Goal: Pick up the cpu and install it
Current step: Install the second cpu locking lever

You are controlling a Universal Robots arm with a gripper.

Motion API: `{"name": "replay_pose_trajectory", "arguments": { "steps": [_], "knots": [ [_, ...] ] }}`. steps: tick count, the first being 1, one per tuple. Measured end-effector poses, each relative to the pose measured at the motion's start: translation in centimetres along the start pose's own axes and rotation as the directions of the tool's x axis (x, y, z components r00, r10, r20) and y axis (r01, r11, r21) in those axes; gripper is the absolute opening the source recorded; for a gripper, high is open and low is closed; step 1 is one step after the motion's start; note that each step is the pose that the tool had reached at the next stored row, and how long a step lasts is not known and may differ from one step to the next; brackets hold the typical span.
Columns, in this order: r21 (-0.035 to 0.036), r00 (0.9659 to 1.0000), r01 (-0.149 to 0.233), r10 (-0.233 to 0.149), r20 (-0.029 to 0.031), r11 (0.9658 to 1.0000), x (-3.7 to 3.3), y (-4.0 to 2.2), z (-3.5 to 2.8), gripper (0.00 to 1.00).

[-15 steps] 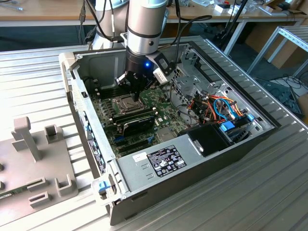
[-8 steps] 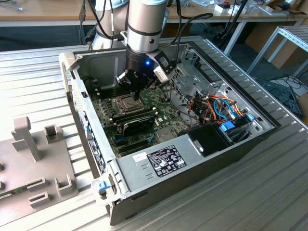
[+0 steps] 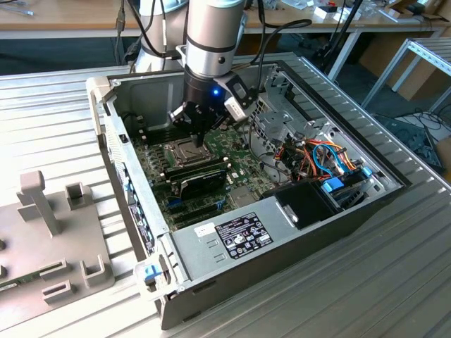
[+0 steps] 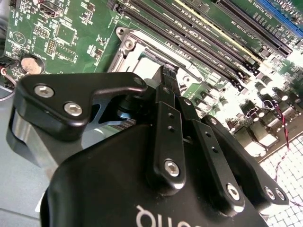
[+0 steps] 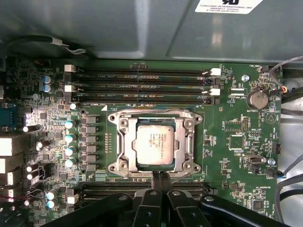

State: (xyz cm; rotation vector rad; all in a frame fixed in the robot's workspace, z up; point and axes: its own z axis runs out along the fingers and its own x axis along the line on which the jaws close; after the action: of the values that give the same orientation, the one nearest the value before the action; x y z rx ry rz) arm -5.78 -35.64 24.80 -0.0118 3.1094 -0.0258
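Open computer case (image 3: 282,262) stands on the counter (image 3: 56,120). Inside, the cpu (image 5: 156,144) lies flat within the socket frame (image 5: 118,125). Tool (image 5: 160,178) is clenched and empty, its fingertips together at the frame's edge, just beside the cpu.

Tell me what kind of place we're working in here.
Likely a robotics lab or workshop: an open desktop computer case sits on a slotted aluminium table, with cluttered wooden workbenches behind it.
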Motion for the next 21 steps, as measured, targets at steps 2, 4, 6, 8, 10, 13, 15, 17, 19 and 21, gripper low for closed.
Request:
{"name": "replay_pose_trajectory", "arguments": {
  "steps": [2, 4, 6, 8, 10, 13, 15, 17, 19, 21],
  "knots": [
    [-0.0001, 1.0000, 0.000, 0.000, 0.0000, 1.0000, 0.11, 0.00, 0.00, 0.11],
    [-0.0001, 1.0000, 0.000, 0.000, 0.0000, 1.0000, 0.17, -0.02, 0.00, 0.11],
    [0.0000, 1.0000, 0.000, 0.000, -0.0001, 1.0000, 0.18, -0.13, 0.00, 0.11],
    [-0.0001, 1.0000, 0.000, 0.000, -0.0001, 1.0000, 0.19, -0.31, 0.00, 0.11],
    [-0.0002, 1.0000, 0.000, 0.000, 0.0000, 1.0000, 0.20, -0.43, 0.01, 0.11],
    [-0.0002, 1.0000, 0.000, 0.000, 0.0000, 1.0000, 0.25, -0.64, 0.03, 0.11],
    [-0.0001, 1.0000, 0.000, 0.000, 0.0000, 1.0000, 0.26, -0.65, 0.03, 0.11],
    [0.0000, 1.0000, 0.000, 0.000, 0.0000, 1.0000, 0.29, -0.66, 0.03, 0.11],
    [-0.0001, 1.0000, 0.000, 0.000, 0.0000, 1.0000, 0.32, -0.66, 0.03, 0.11],
    [-0.0001, 1.0000, 0.000, 0.000, 0.0000, 1.0000, 0.36, -0.65, 0.04, 0.11]
  ]
}}
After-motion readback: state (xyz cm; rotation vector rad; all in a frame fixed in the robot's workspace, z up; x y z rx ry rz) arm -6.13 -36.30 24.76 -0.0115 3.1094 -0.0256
